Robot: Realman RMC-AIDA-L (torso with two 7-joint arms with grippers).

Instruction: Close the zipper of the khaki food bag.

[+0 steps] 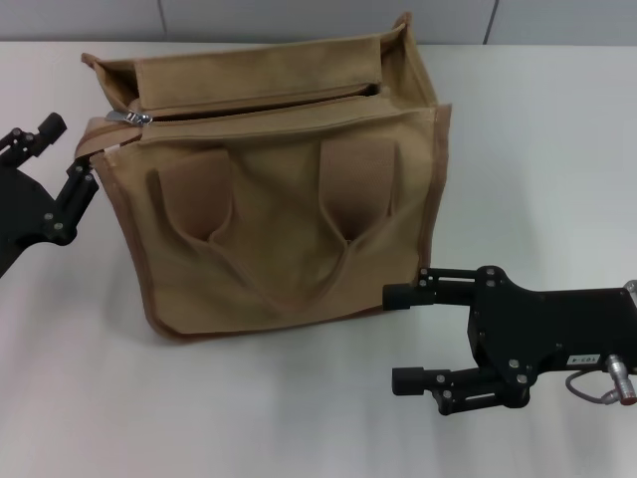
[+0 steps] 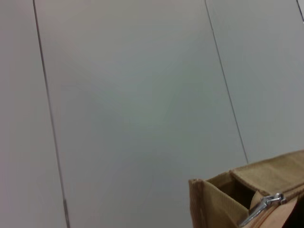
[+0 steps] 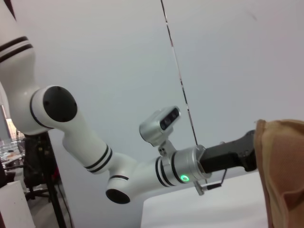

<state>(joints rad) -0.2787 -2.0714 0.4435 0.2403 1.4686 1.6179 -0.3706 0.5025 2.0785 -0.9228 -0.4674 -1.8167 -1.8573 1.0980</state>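
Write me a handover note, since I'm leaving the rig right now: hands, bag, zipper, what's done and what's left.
Left hand: open, beside the tan canvas food bag's left end, near the small silver zipper pull.
Right hand: open, empty, just above the white table by the bag's lower right corner.
Done: nothing zipped; the khaki zipper gapes open.
Left: grip the pull, draw it across to the right end.

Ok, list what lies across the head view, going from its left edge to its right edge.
Left gripper at the bag's left end → silver zipper pull → khaki food bag with its two handles → right gripper, open, near the bag's lower right corner.
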